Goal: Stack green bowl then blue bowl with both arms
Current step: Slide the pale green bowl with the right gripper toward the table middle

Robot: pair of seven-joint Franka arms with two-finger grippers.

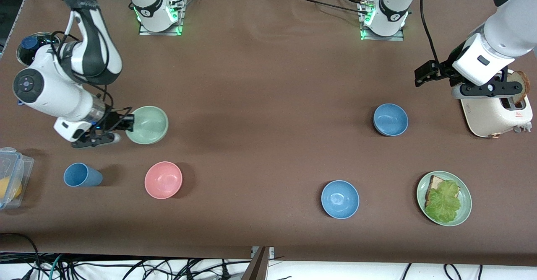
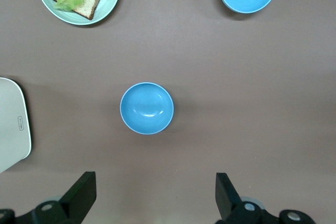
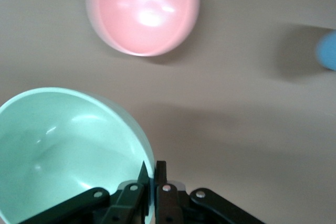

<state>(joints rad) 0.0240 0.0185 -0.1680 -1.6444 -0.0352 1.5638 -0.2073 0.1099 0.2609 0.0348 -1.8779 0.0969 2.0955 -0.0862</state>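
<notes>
My right gripper [image 1: 128, 123] pinched the green bowl [image 1: 147, 125] by its rim; my left gripper [image 2: 152, 195] hung wide over bare tabletop [image 1: 268, 104] beside the blue bowl [image 1: 390, 119].

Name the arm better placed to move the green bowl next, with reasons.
Right. The right hand is shut on the green bowl's rim. The left hand hangs open above the table by the toaster, near the blue bowl.

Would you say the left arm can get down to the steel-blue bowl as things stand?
Probably yes: the left gripper hangs open by the toaster, and bare table surrounds the blue bowl, with nothing over it.
</notes>
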